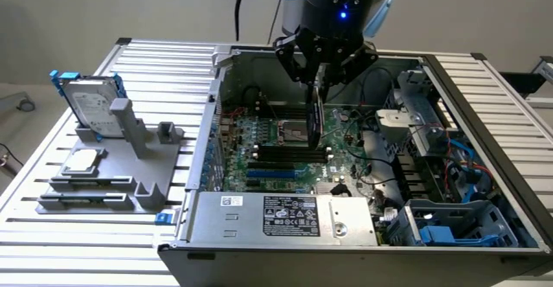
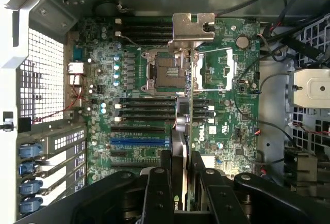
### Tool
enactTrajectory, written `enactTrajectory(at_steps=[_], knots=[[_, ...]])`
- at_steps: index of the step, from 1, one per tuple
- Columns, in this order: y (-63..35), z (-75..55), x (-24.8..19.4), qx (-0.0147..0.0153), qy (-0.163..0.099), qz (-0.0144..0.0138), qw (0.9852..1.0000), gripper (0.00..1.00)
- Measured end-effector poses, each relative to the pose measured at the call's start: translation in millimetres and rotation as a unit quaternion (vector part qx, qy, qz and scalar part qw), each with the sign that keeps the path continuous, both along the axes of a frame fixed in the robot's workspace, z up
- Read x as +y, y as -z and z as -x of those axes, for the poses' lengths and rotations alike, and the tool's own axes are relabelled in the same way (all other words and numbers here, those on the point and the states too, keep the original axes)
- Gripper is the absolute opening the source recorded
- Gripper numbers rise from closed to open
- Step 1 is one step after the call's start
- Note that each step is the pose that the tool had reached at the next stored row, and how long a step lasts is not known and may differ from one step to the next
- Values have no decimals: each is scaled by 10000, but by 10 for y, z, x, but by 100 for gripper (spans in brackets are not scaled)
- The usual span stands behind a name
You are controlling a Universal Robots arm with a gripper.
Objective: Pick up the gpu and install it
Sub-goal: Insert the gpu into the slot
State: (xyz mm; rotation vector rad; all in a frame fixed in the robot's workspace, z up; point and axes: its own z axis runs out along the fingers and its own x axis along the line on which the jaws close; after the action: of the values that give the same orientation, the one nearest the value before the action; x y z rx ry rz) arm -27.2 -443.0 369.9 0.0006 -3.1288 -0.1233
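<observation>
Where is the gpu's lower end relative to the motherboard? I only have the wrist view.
Observer: In the exterior view the gpu hangs upright from the gripper, its lower end over the black slots, apparently not seated.
Operator: What's on the fixture outside the case?
Observer: The hard drive in its blue frame stands upright on the grey fixture, at the exterior view's left.
Operator: Anything else there?
Observer: A small silver processor chip lies flat on it, nearer the camera than the drive.
</observation>
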Motion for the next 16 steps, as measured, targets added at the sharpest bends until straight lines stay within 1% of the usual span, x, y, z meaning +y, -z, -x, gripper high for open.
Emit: enactTrajectory(at_steps=[1,4,6,8,12,14,16], knots=[[0,2,0,-1,-19,1,10000,26],[1,3,0,-3,-279,1,9996,26],[3,3,0,-2,-459,1,9989,26],[4,3,0,-3,-638,1,9980,26],[7,3,0,-2,-1008,1,9949,26],[9,3,0,-3,-1187,1,9929,26],[10,3,0,-2,-1365,1,9906,26]])
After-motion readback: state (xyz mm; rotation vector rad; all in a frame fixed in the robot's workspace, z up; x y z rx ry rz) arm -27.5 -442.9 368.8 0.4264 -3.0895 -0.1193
